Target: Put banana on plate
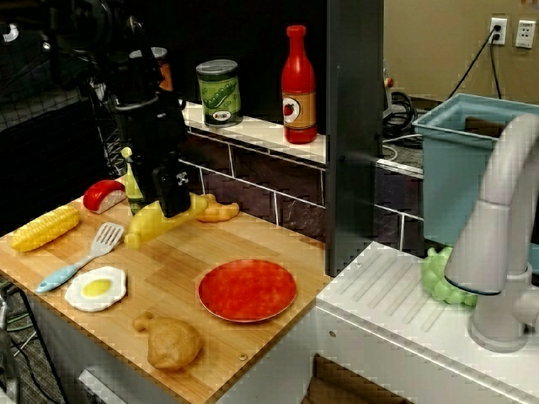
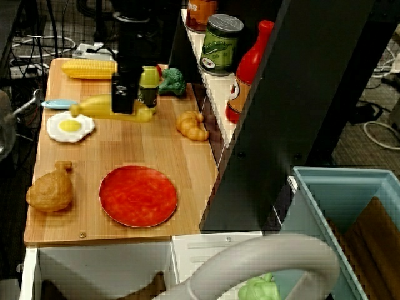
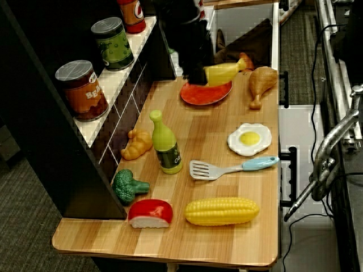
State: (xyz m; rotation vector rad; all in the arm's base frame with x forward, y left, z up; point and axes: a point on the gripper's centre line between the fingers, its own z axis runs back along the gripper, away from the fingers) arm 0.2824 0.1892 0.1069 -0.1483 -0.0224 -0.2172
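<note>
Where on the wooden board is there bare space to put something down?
The red-orange plate itself is bare. Bare wood lies between it, the fried egg and the tan croissant, and between plate and brown chicken drumstick. The far end is crowded: gripper at the yellow banana, bumpy corn cob, spatula, green bottle, broccoli.

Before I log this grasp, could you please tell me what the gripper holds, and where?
The gripper holds the banana near its middle, raised off the board.

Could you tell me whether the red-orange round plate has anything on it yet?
Empty: the red-orange round plate lies bare; the yellow plastic banana is elsewhere.
</note>
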